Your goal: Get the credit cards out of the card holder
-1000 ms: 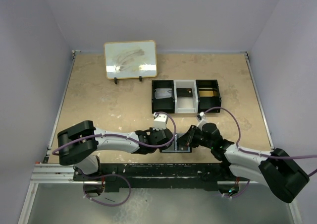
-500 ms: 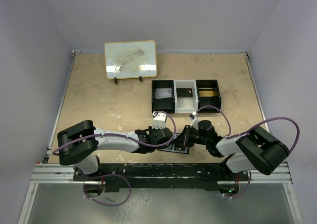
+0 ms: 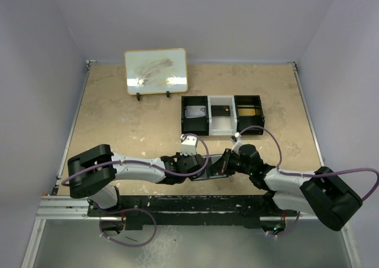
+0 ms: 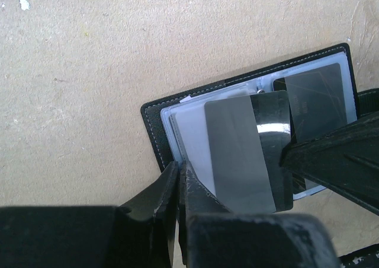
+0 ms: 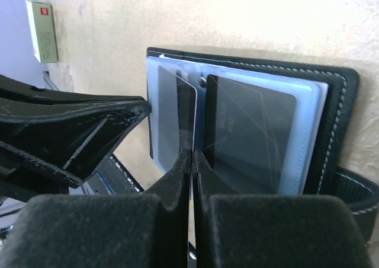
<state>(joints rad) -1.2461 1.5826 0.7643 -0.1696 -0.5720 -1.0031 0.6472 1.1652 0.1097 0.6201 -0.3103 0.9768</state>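
**No text can be read**

The nearest thing to writing is on the dark card [image 5: 249, 131] tucked in a clear pocket of the card holder [image 5: 340, 120]. A few faint lines of small print run across its face, but they are too blurred in the right wrist view to spell out. In the left wrist view the dark card [image 4: 314, 99] shows similar pale print, and it is just as illegible. A small pale block [image 5: 42, 31] at the edge of the right wrist view has a red patch at one end, with no letters distinguishable. The whiteboard [image 3: 156, 71] at the far side of the worktop [image 3: 118, 120] carries only grey smears.
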